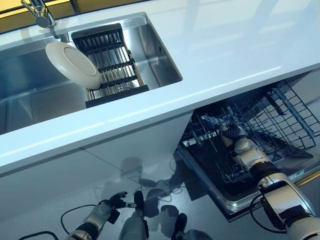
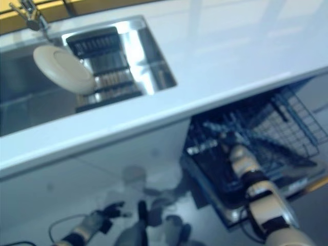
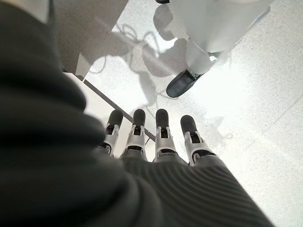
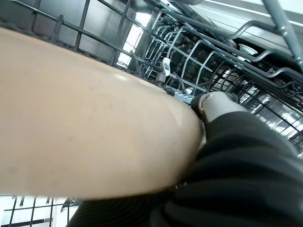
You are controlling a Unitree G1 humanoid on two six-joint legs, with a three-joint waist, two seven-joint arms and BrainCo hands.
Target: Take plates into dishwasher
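A cream plate (image 4: pixel 85 118) fills the right wrist view, with the thumb (image 4: pixel 213 101) of my right hand (image 1: pixel 231 134) pressed on its rim. That hand reaches down among the wires of the open dishwasher's pulled-out rack (image 1: pixel 285 117) at the lower right. From the head views the held plate is mostly hidden by the hand and the wires. A second white plate (image 1: pixel 72 65) leans against a black drying rack (image 1: pixel 112 60) in the steel sink (image 1: pixel 160 57). My left hand (image 1: pixel 117 201) hangs low by the floor at the lower left, fingers (image 3: pixel 161 137) straight and holding nothing.
A white counter (image 1: pixel 225 50) runs between the sink and the dishwasher, overhanging the rack's far side. A tap (image 1: pixel 42 15) stands at the sink's far left corner. White cabinet fronts (image 1: pixel 100 155) lie below the counter, left of the dishwasher.
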